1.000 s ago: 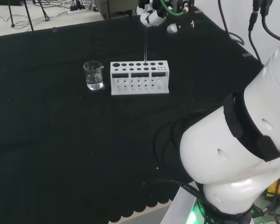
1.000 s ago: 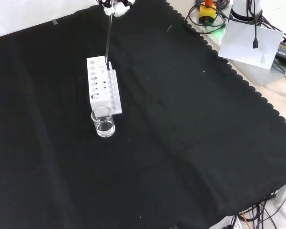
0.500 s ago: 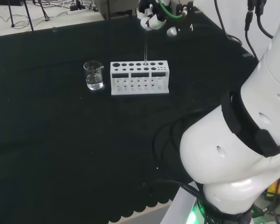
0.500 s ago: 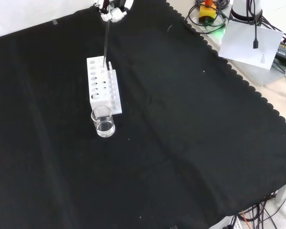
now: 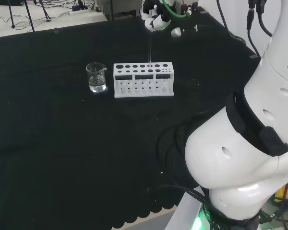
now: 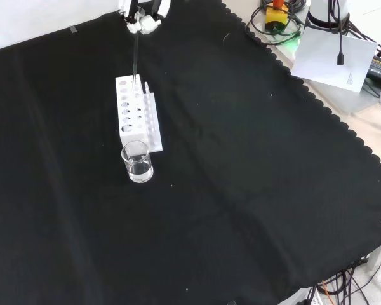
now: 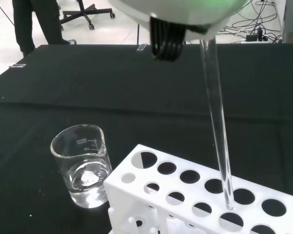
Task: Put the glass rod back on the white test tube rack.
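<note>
The white test tube rack stands on the black cloth, its top rows of holes bare. My hand hangs above its far side, shut on the top of the thin clear glass rod. The rod hangs nearly upright, and its lower tip reaches the rack's top. In the front view the hand is at the top edge, with the rod running down to the rack's far end. The wrist view shows the rod with its tip right at the rack's top, between the two rows of holes.
A small glass beaker with a little clear liquid stands just beside the rack's end, also seen in the front view and wrist view. The arm's white links stand at the head view's right. Cables and paper lie beyond the cloth's scalloped edge.
In the front view my hand and the rod have shifted a little to the left, carrying the tip across the rack's top. Rack and beaker have not moved.
</note>
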Available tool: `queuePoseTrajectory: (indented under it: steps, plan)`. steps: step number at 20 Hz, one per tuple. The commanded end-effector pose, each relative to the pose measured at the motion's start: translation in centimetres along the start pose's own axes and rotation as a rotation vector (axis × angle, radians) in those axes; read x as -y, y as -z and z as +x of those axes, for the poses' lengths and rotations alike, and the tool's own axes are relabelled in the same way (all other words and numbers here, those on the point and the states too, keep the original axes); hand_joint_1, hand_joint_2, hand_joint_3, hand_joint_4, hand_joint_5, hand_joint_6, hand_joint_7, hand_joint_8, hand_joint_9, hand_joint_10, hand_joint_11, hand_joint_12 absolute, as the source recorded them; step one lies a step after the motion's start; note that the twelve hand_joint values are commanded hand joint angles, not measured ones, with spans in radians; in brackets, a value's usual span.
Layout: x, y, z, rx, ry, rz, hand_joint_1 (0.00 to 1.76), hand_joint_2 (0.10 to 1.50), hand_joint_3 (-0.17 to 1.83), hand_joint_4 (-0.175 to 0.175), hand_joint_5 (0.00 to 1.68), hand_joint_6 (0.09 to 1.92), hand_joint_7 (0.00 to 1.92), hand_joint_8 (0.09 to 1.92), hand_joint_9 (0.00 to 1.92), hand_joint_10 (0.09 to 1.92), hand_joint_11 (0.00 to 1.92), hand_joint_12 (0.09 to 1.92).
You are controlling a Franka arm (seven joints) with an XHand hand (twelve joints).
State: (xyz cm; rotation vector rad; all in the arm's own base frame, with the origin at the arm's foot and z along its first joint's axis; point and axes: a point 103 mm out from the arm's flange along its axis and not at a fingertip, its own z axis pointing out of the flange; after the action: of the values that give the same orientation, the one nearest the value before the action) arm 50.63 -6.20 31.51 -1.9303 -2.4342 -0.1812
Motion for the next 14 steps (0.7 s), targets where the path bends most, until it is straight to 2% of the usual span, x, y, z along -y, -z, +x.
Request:
queuePoseTrajectory:
  steps: [1, 7, 14]
  plan:
    - [0.1, -0.4, 0.2, 0.007, 0.0, 0.014, 1.31, 0.69, 0.75, -0.175, 1.15, 0.63, 1.11, 1.28, 1.58, 1.01, 1.64, 0.91]
    - [0.4, 0.6, 0.4, 0.023, -0.009, 0.011, 1.31, 0.69, 0.75, -0.175, 1.15, 0.63, 1.11, 1.28, 1.58, 1.01, 1.64, 0.91]
    - [0.5, -1.4, 0.2, 0.013, -0.018, 0.042, 1.31, 0.69, 0.75, -0.175, 1.15, 0.63, 1.11, 1.28, 1.58, 1.01, 1.64, 0.91]
